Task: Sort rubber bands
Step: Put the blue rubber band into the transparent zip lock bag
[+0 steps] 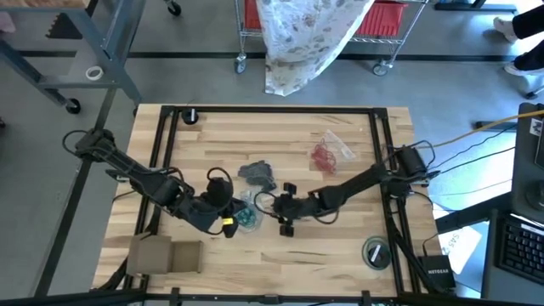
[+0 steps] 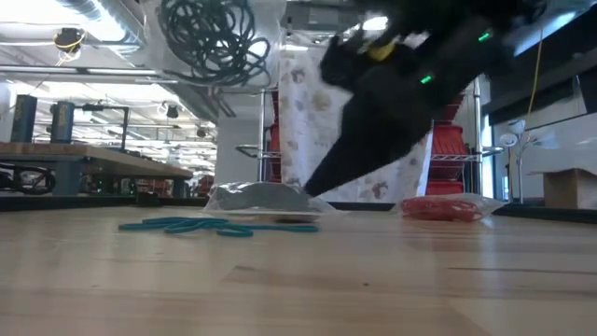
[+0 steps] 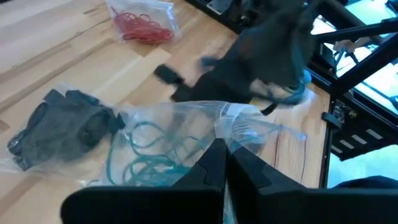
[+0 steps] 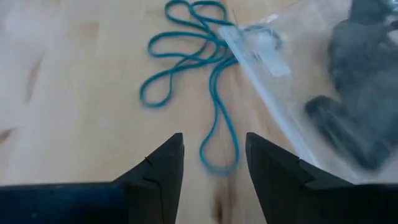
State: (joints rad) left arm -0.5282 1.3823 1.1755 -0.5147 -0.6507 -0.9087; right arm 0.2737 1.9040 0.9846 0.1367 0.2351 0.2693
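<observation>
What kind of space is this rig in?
Likely a lab or workshop: a wooden table with metal framing on a concrete floor, workbenches behind it under exposed ceiling ducting, a red wire cart nearby.

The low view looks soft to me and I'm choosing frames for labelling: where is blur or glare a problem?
Low view: the near wooden table is out of focus and a dark arm looms blurred against bright ceiling lights. Right wrist view: the thin teal rubber bands smear slightly. Left wrist view: the clear plastic bag shows glare.
</observation>
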